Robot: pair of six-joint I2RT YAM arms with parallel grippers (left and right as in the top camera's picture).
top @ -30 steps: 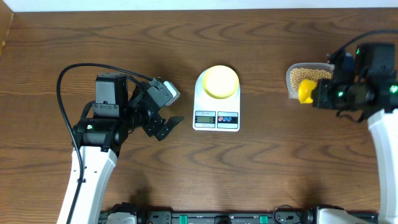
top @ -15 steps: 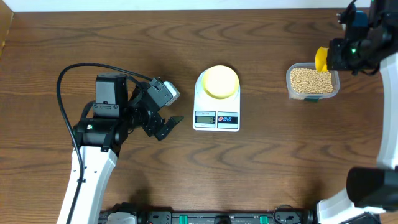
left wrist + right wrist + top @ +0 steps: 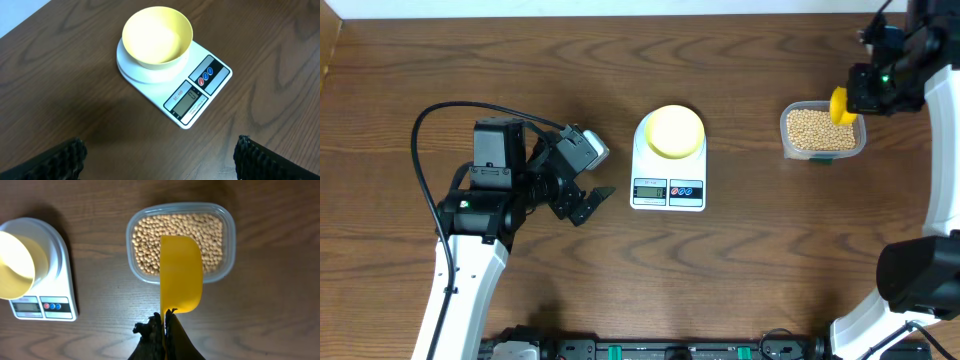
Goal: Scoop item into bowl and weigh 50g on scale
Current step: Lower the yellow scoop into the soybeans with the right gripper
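Frankly, right gripper (image 3: 165,317) clenched on bright yellow plastic scoop (image 3: 181,275), a steep dig could scatter small tan beans (image 3: 147,235); left gripper (image 3: 160,162) released.

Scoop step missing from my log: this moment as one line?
left gripper open | right gripper shut on scoop | scoop over beans | bowl empty on scale

Brown wooden table (image 3: 620,60); clear container (image 3: 230,240) under yellow scoop (image 3: 181,275)
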